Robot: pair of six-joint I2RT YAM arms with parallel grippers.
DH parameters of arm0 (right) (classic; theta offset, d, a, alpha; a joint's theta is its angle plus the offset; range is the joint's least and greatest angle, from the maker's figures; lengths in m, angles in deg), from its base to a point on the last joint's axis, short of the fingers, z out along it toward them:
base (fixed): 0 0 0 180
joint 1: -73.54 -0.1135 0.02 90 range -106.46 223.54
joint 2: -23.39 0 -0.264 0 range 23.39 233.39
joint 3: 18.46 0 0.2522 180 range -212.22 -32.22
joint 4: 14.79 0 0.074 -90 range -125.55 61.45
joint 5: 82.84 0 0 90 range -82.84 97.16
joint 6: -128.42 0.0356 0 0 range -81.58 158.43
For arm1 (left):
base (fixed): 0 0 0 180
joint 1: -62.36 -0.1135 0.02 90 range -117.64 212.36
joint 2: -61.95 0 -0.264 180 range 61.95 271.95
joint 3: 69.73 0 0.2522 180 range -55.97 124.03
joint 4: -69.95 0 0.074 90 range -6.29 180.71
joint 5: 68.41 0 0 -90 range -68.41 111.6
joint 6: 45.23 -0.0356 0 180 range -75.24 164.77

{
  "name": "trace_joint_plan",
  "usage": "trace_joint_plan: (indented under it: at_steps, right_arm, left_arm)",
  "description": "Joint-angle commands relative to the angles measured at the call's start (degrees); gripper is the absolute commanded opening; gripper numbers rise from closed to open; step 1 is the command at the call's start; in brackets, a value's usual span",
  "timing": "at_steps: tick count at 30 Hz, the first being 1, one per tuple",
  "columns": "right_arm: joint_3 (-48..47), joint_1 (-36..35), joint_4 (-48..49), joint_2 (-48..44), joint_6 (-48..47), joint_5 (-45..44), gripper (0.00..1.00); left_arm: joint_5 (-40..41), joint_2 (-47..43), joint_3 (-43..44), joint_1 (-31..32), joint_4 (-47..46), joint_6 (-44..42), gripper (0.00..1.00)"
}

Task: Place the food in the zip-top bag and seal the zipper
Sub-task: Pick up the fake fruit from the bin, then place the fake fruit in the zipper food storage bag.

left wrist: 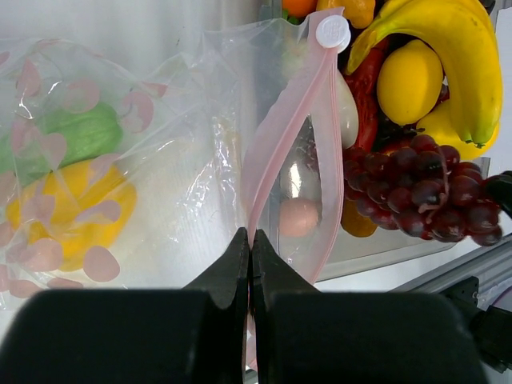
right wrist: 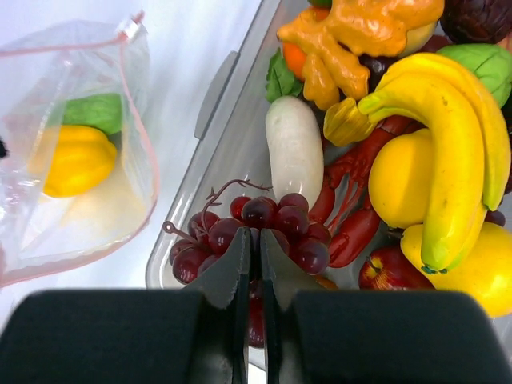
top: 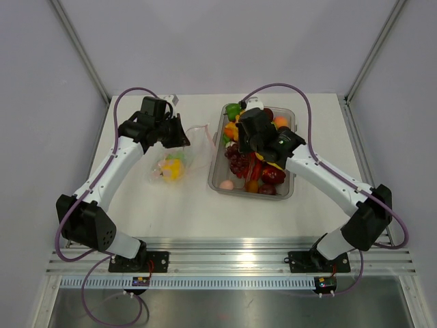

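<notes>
Left gripper [left wrist: 250, 244] is pinching shut on the zipper [left wrist: 282, 132], holding the bag [left wrist: 168, 184] with its mouth gaping toward 3 o'clock. Bag is lying at 9 o'clock of the tray [right wrist: 200, 176], just beside it. Yellow piece [right wrist: 72, 160] and green piece [right wrist: 96, 112] are already sitting inside. Right gripper [right wrist: 252, 240] is showing narrow jaws, tips pinching into the grapes [right wrist: 284, 228] at the tray's 9 o'clock side, looks like a grip. Most food is waiting in the tray: banana [right wrist: 456, 136], lemon [right wrist: 400, 176], lobster [right wrist: 352, 216], more. Judging loading early; sealing not started.
</notes>
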Motion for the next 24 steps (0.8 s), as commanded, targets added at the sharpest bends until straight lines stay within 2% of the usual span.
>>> trace_joint_plan:
  at_steps: [1, 12, 20, 24]
  right_arm:
    - [-4.7, 0.0, 1.0, -3.8, 1.0, 0.1, 0.00]
    - [-16.3, -0.2, 0.7, -3.0, 0.8, 4.7, 0.00]
    - [-28.5, -0.6, 0.2, 2.0, 0.8, 9.8, 0.00]
    - [-31.2, -1.3, 0.7, 3.9, 1.3, 11.3, 0.00]
  left_arm:
    - [-2.8, -0.6, -0.5, -0.2, -3.0, 0.7, 0.00]
    - [-3.2, -0.4, -1.1, -0.2, -3.4, 0.8, 0.00]
    - [-4.5, 0.1, -1.0, -0.2, -4.3, 1.7, 0.00]
    - [-4.6, 0.4, 0.2, -0.2, -4.0, 1.9, 0.00]
